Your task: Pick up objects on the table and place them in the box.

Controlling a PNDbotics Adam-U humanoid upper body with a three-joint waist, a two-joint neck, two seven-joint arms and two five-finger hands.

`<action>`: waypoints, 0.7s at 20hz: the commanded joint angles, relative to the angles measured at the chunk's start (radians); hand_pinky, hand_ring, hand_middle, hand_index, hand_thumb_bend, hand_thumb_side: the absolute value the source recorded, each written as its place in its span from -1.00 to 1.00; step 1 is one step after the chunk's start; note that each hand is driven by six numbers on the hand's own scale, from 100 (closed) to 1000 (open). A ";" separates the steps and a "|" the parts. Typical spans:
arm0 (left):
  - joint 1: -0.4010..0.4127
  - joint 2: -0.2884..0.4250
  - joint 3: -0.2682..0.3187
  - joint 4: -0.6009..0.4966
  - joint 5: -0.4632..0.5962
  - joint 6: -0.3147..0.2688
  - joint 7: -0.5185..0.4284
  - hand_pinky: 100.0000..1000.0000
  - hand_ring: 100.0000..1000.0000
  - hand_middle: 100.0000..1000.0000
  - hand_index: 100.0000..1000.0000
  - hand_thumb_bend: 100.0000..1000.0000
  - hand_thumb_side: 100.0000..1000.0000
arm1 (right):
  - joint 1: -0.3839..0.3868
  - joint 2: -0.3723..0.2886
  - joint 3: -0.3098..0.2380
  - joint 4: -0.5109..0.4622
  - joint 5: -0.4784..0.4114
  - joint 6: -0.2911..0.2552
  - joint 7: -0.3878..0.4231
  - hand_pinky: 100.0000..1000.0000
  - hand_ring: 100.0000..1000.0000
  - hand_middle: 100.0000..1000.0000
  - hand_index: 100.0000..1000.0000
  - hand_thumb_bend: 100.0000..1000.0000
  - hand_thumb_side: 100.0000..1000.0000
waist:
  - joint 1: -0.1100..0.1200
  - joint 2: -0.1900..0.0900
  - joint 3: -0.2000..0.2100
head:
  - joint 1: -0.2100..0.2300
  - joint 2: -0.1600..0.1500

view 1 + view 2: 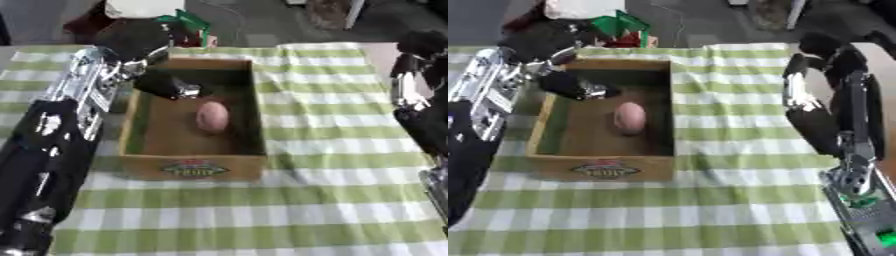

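Pinkish egg-shaped object (212,116) lies in the box (194,165); probably light and smooth, best cradled round its middle. My left hand (166,85), fingers curled, holds nothing.

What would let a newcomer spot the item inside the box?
Find the green-and-white checked tablecloth, then the open wooden box on it. On the box floor lies a pinkish oval object, the only loose item there, just right of the left hand.

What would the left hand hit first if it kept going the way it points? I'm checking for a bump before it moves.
Probably nothing close by; it would pass above the pinkish oval object on the brown cardboard box's floor: the left hand points right and almost level. Depth is unclear.
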State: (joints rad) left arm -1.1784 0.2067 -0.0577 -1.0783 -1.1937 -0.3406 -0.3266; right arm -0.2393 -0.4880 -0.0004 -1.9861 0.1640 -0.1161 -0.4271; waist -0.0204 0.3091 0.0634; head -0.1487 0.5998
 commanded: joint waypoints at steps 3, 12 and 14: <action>-0.011 0.140 0.039 0.004 0.071 0.061 -0.024 0.28 0.65 0.63 0.84 -0.21 0.51 | -0.002 -0.027 -0.013 -0.014 0.004 0.000 -0.008 0.46 0.53 0.40 0.55 -1.00 -0.15 | -0.003 -0.027 0.003 | -0.007 0.011; 0.000 0.273 0.085 0.102 0.062 0.126 -0.007 0.29 0.65 0.63 0.84 -0.18 0.52 | -0.004 -0.031 -0.016 -0.014 0.007 -0.001 -0.011 0.46 0.53 0.40 0.55 -1.00 -0.15 | -0.014 -0.018 0.004 | 0.003 0.006; 0.005 0.280 0.094 0.133 0.051 0.136 -0.005 0.29 0.65 0.63 0.84 -0.17 0.52 | -0.005 -0.031 -0.016 -0.014 0.008 -0.001 -0.012 0.46 0.53 0.40 0.55 -1.00 -0.15 | -0.016 -0.015 0.005 | 0.006 0.001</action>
State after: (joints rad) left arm -1.1579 0.4507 0.0229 -0.9497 -1.1354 -0.2132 -0.3354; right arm -0.2374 -0.4887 -0.0058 -1.9861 0.1655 -0.1164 -0.4348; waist -0.0372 0.3120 0.0683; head -0.1456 0.6059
